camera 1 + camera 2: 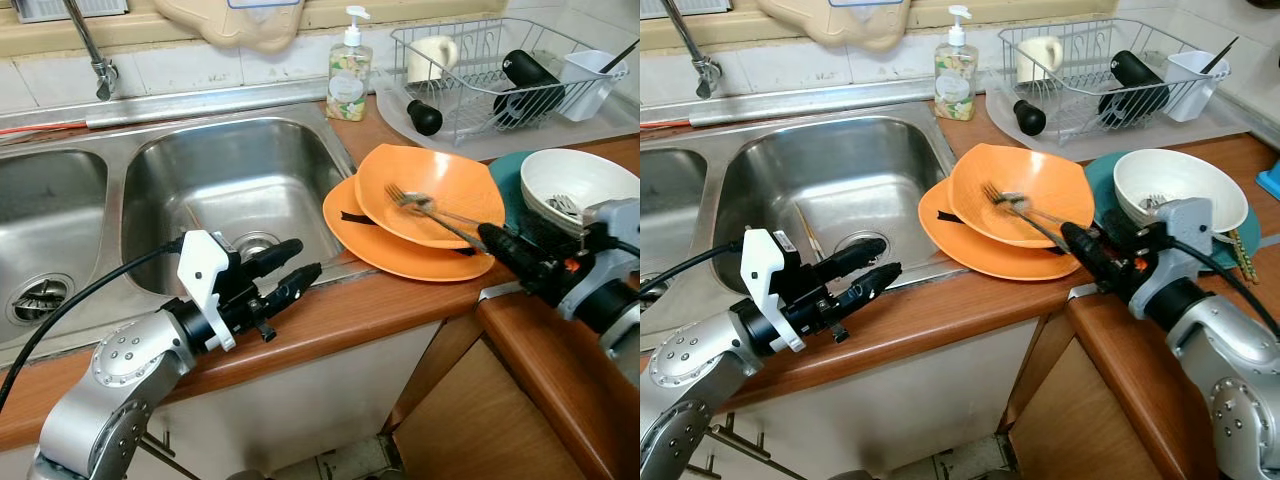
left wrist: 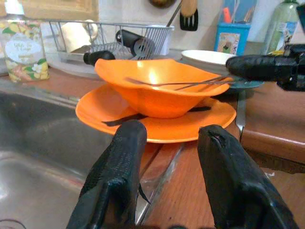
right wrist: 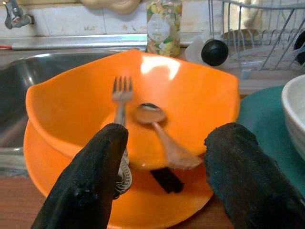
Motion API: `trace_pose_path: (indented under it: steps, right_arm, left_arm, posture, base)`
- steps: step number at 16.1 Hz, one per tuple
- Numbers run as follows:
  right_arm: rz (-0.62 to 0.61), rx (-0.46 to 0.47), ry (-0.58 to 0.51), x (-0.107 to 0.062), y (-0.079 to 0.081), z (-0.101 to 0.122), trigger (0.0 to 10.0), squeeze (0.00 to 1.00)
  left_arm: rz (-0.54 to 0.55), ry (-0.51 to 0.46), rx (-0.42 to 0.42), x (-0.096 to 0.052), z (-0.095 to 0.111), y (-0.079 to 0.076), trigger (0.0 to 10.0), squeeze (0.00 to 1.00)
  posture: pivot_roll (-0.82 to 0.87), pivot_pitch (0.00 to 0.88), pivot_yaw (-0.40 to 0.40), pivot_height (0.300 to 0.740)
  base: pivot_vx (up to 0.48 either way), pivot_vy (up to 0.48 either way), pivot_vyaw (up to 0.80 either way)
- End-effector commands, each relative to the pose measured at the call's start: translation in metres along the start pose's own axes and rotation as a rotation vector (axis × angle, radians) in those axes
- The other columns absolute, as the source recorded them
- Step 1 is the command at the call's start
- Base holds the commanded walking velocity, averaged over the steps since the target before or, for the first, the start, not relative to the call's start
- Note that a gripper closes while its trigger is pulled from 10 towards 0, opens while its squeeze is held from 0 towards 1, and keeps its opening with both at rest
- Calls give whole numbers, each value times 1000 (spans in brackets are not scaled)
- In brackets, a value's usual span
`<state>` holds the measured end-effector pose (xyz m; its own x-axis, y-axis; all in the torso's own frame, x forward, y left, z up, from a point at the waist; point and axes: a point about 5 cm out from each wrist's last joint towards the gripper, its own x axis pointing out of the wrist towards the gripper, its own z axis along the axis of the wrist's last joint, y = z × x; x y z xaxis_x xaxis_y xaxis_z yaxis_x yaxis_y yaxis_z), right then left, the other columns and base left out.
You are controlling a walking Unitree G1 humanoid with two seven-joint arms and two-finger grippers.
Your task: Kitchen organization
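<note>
Right pincer (image 1: 487, 236): fingers spread, nothing gripped, tips at the orange bowl's (image 1: 445, 190) near rim, straddling the cutlery handles. Left pincer (image 1: 297, 262) also open and empty, hovering over the bench's (image 1: 340, 315) front edge by the sink (image 1: 215, 185), pointing at the orange stack.

Hard to read: a dark flat item (image 1: 355, 216) sits between bowl and orange plate (image 1: 355, 240), only its ends poke out, can't identify. Contents of white bowl (image 1: 580, 180) partly cut off by the right wrist; something metallic inside, unclear. Teal plate (image 1: 505, 180) under it mostly covered.

Materials: bench is brown wood-look with rounded edge; sink is brushed stainless, double basin, drain strainer in the right basin. Orange bowl is glossy plastic, squarish with wavy rim, tilted on the round plate.

Containers: orange bowl holds a metal fork (image 3: 121, 93) and a spoon (image 3: 151, 115), handles toward the right pincer. Wire dish rack (image 1: 490, 75) at the bench's far right corner holds a cream mug (image 1: 432, 55), a black cylindrical item and a white utensil cup. Pump soap bottle (image 1: 349, 70) stands at the back edge between sink and rack.
</note>
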<state>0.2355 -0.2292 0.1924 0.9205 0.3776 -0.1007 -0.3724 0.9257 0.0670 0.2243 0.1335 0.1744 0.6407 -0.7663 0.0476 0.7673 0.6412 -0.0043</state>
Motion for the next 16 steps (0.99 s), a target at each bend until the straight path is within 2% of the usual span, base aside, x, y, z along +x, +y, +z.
trace_pose_path:
  steps: [1, 5, 12, 15, 16]
  right_arm:
    - [12, -10, 10, -1, 1, 0, 10000, 0]
    - [37, -22, -11, 0, 6, 4, 10000, 0]
    - [23, -63, -129, -3, 2, 33, 10000, 0]
    - [60, -60, -111, -12, 10, 26, 10000, 0]
    - [90, -40, -103, -18, 15, 22, 10000, 1000]
  left_arm:
    - [-10, -4, 10, 0, 2, -2, 10000, 0]
    - [-16, -4, 15, 2, 2, -1, 10000, 0]
    - [-18, 3, 23, 0, 3, 2, 10000, 0]
    - [-29, 3, 21, 0, 4, 2, 10000, 0]
    - [-37, 2, 17, -1, 5, 1, 10000, 0]
  posture:
    - [-60, 0, 20, 740]
    - [-59, 0, 24, 740]
    - [-62, 0, 36, 740]
    - [-62, 0, 42, 740]
    - [-61, 0, 45, 740]
  base:
    - [0, 0, 0]
    - [0, 0, 0]
    - [0, 0, 0]
    - [0, 0, 0]
    - [0, 0, 0]
